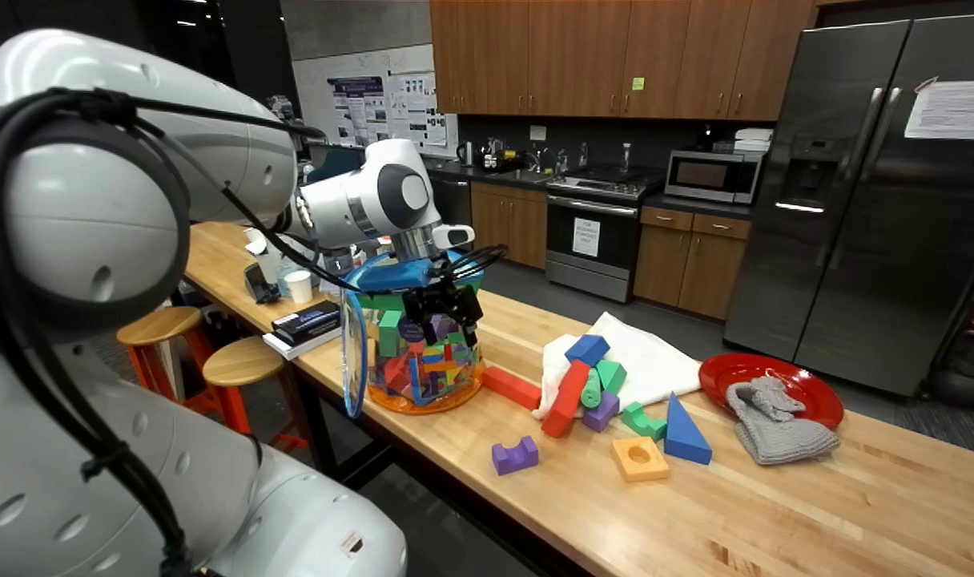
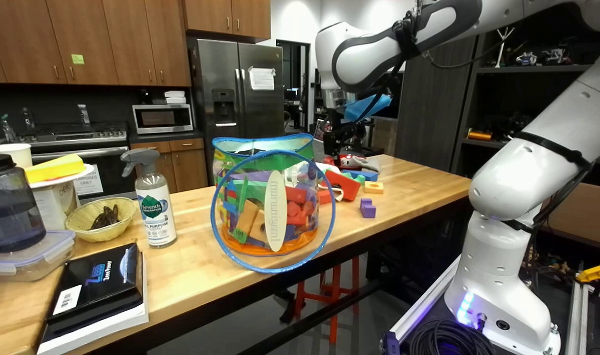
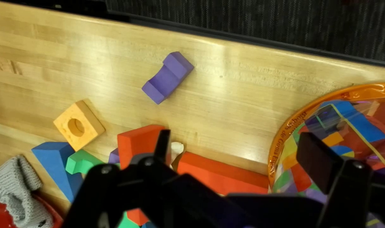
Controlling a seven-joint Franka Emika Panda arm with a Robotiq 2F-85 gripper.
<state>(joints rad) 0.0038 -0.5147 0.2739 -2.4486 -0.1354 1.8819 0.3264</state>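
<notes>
My gripper (image 3: pixel 240 152) is open and empty above the table. In an exterior view it hangs (image 1: pixel 452 330) in front of a clear bag of foam blocks (image 1: pixel 391 401). In the wrist view a long red block (image 3: pixel 224 174) lies below, between the fingers. The bag's orange base (image 3: pixel 278 142) is under the right-hand finger. A red block (image 3: pixel 137 142) is beyond the left-hand finger. A purple notched block (image 3: pixel 167 78) lies apart near the table edge. An orange block with a hole (image 3: pixel 92 125), a blue triangle (image 3: pixel 54 164) and a green block (image 3: pixel 81 161) lie farther left.
A white cloth (image 1: pixel 655 357) lies under the block pile. A red plate (image 1: pixel 825 401) holds part of a grey cloth (image 1: pixel 775 437). The bag's blue-ringed clear lid (image 2: pixel 273 271) hangs over the table edge. A spray bottle (image 2: pixel 154 209), books (image 2: pixel 95 291) and a basket (image 2: pixel 88 231) stand beyond.
</notes>
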